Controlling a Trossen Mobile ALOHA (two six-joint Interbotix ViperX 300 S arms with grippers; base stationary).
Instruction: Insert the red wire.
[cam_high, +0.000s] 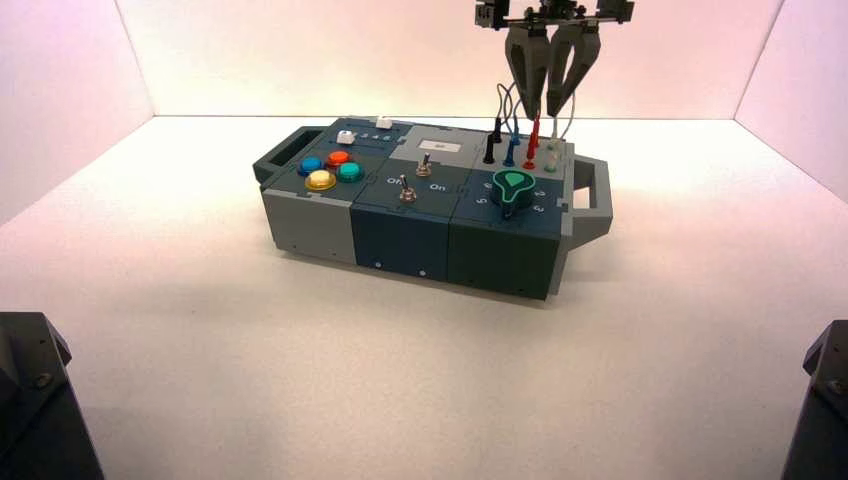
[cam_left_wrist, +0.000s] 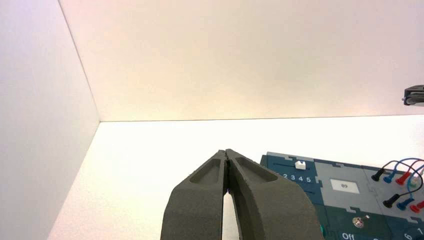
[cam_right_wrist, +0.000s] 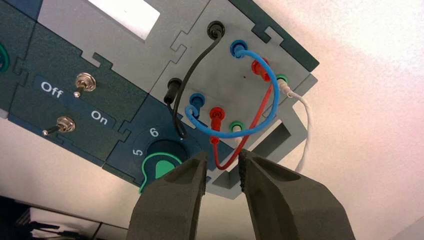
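Note:
The red wire (cam_right_wrist: 257, 115) loops between two red plugs, one (cam_right_wrist: 216, 117) in the near socket row and one (cam_right_wrist: 260, 67) in the far row. Both plugs stand in sockets on the box (cam_high: 400, 230). In the high view a red plug (cam_high: 533, 140) stands upright at the box's far right corner. My right gripper (cam_right_wrist: 222, 156) hangs open just above the wires, and the bottom of the red loop shows between its fingertips without touching them. From above, the right gripper (cam_high: 548, 100) hovers over the plugs. My left gripper (cam_left_wrist: 227, 151) is shut and empty, parked off the box's left.
Black (cam_right_wrist: 192, 75), blue (cam_right_wrist: 270, 107) and white (cam_right_wrist: 306, 125) wires crowd the same socket panel. A green knob (cam_right_wrist: 160, 167) by numbers 5 and 6 sits beside it. Two toggle switches (cam_right_wrist: 85, 82) stand by Off and On labels. Coloured push buttons (cam_high: 330, 168) are on the box's left.

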